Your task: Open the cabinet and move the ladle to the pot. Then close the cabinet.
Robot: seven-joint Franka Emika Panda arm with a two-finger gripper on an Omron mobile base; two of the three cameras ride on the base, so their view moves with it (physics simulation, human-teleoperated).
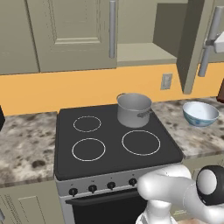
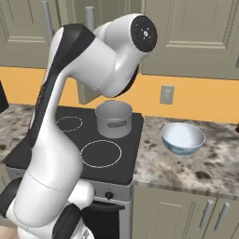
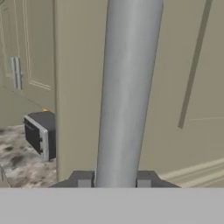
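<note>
The cabinet (image 1: 74,39) hangs above the stove. Its left door is closed and its right door (image 1: 192,48) is swung out toward me, baring a shelf (image 1: 142,53) with nothing visible on it. My gripper (image 3: 116,179) is up at the open door's silver bar handle (image 3: 127,87), which runs straight up between the two finger tips; part of the hand shows beside that handle (image 1: 209,43) at the upper right. The grey pot (image 1: 134,109) (image 2: 113,119) stands on the stove's back right burner. The ladle is out of view.
A pale-blue and white bowl (image 1: 200,113) (image 2: 183,137) sits on the stone counter right of the black stove top (image 1: 113,140). A wall outlet (image 1: 166,81) is on the orange backsplash. My arm (image 2: 88,60) rises high in front of the cabinets. A dark box-like appliance (image 3: 40,135) stands on the counter.
</note>
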